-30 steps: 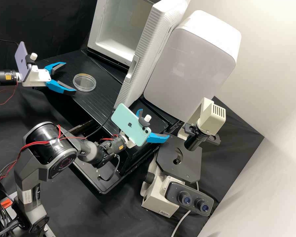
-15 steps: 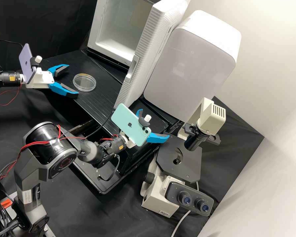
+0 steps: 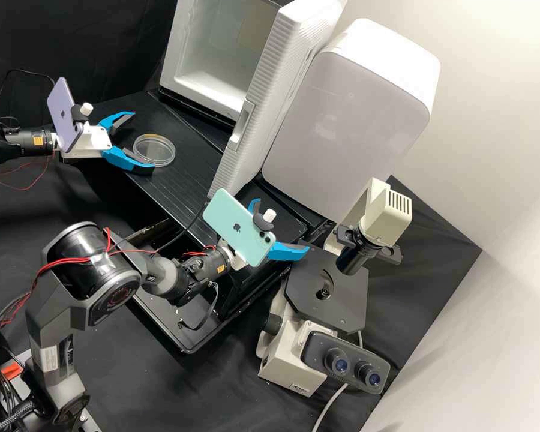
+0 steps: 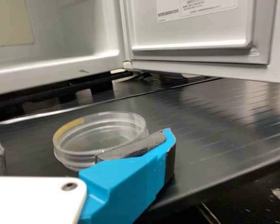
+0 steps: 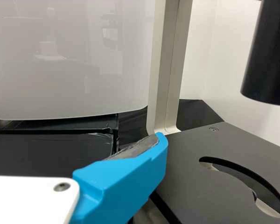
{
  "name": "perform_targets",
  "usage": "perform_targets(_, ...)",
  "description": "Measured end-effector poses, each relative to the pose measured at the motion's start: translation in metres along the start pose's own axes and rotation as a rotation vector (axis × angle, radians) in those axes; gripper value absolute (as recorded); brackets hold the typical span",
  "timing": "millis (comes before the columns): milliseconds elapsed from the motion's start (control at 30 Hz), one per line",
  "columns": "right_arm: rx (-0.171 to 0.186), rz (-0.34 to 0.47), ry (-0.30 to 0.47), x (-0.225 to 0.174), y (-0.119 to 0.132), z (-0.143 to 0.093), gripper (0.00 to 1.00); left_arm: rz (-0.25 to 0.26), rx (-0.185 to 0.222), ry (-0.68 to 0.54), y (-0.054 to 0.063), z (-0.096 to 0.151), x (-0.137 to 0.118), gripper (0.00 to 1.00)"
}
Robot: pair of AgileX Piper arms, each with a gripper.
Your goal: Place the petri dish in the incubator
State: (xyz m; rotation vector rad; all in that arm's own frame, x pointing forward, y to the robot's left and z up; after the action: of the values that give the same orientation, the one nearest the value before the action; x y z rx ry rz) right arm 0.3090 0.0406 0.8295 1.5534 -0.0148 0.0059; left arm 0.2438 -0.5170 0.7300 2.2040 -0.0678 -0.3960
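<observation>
While the left end effector (image 3: 141, 141) stood wide open about the petri dish (image 3: 158, 150), an uneven closure risked skidding it away.

one petri dish (image 3: 154, 150), one incubator (image 3: 222, 84)

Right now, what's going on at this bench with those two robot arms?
The left gripper has its blue fingers open, one on each side of a clear petri dish lying on the black tray, not closed on it. The white incubator behind it stands with its door open. The right gripper hangs by the microscope, holding nothing.
</observation>
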Motion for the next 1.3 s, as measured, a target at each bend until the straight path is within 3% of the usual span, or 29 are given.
perform_targets(433,0.0,0.0,0.0,0.0,0.0,0.0,1.0,-0.01,0.001,0.006,0.001,0.004,0.011,1.0)
perform_targets(500,0.0,0.0,0.0,0.0,0.0,0.0,1.0,-0.023,-0.024,0.002,0.0,0.004,0.014,1.0)
perform_targets(633,0.0,0.0,0.0,0.0,0.0,0.0,1.0,-0.061,-0.13,-0.022,-0.001,0.003,0.019,1.0)
perform_targets(700,0.0,0.0,0.0,0.0,0.0,0.0,1.0,-0.08,-0.158,-0.039,-0.001,0.004,0.021,1.0)
perform_targets(967,0.0,0.0,0.0,0.0,0.0,0.0,1.0,-0.096,-0.185,-0.079,-0.001,0.004,0.022,1.0)
perform_targets(1300,0.0,0.0,0.0,0.0,0.0,0.0,1.0,-0.096,-0.187,-0.077,-0.001,0.003,0.022,1.0)
